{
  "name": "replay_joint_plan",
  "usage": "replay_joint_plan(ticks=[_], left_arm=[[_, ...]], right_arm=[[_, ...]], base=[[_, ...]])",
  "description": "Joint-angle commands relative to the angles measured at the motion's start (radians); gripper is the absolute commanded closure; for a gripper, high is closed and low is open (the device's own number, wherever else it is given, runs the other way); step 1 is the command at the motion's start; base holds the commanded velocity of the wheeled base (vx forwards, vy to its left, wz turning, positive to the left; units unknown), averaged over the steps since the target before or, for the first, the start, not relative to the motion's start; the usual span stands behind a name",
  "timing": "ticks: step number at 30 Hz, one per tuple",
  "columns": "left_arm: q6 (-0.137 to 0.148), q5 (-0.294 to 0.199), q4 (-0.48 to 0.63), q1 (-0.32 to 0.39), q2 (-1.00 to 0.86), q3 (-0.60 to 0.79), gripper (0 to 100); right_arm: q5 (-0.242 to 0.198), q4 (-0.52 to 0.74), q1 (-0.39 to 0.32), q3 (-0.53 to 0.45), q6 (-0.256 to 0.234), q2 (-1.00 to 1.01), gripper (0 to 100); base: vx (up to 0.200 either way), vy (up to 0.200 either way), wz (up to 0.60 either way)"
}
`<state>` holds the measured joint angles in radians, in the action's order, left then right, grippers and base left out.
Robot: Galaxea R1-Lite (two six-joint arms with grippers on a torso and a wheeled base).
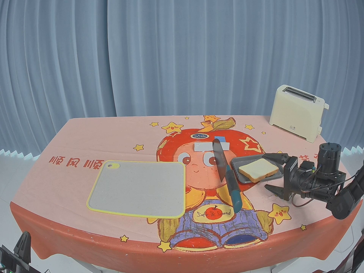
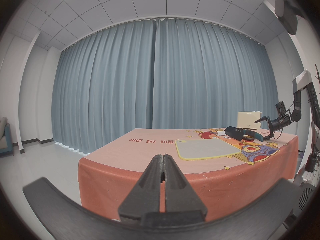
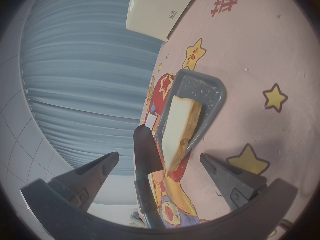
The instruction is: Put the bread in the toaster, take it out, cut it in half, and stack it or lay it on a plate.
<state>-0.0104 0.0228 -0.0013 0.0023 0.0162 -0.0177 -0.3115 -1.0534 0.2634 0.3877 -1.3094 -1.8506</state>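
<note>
The knife (image 1: 226, 174) hugs the tray's (image 1: 240, 164) left edge; its right edge faces the right hand (image 1: 266, 171) unobstructed.

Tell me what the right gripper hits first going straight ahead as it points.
Probably the bread slice on the grey tray, centred between the right gripper's open fingers; if it runs low, the tray's rim may come first.

Red characters (image 1: 76, 162) on the tablecloth (image 1: 113, 141), near its left edge; small dark mark (image 1: 292, 127) low on the toaster (image 1: 297, 109); lettering across the printed apple badge (image 1: 213, 212).
</note>
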Motion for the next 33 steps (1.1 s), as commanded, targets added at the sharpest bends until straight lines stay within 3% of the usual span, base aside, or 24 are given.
replay_joint_plan(ticks=[1, 7, 28, 29, 33], left_arm=[[0.000, 0.000, 0.000, 0.001, -0.004, 0.018, 100], [0.000, 0.000, 0.000, 0.001, -0.004, 0.018, 100], [0.000, 0.000, 0.000, 0.001, -0.005, 0.018, 100], [0.000, 0.000, 0.000, 0.002, -0.004, 0.018, 100], [0.000, 0.000, 0.000, 0.001, -0.004, 0.018, 100]], right_arm=[[-0.001, 0.000, 0.020, 0.002, -0.002, -0.001, 0], [0.000, 0.000, 0.059, 0.019, -0.028, -0.005, 0], [-0.001, 0.003, 0.068, 0.076, -0.054, -0.079, 0], [-0.001, 0.004, 0.068, 0.076, -0.062, -0.082, 100], [-0.001, 0.010, 0.069, 0.073, -0.100, -0.088, 100]], base=[[0.000, 0.000, 0.00], [0.000, 0.000, 0.00], [0.000, 0.000, 0.00], [0.000, 0.000, 0.00], [0.000, 0.000, 0.00]])
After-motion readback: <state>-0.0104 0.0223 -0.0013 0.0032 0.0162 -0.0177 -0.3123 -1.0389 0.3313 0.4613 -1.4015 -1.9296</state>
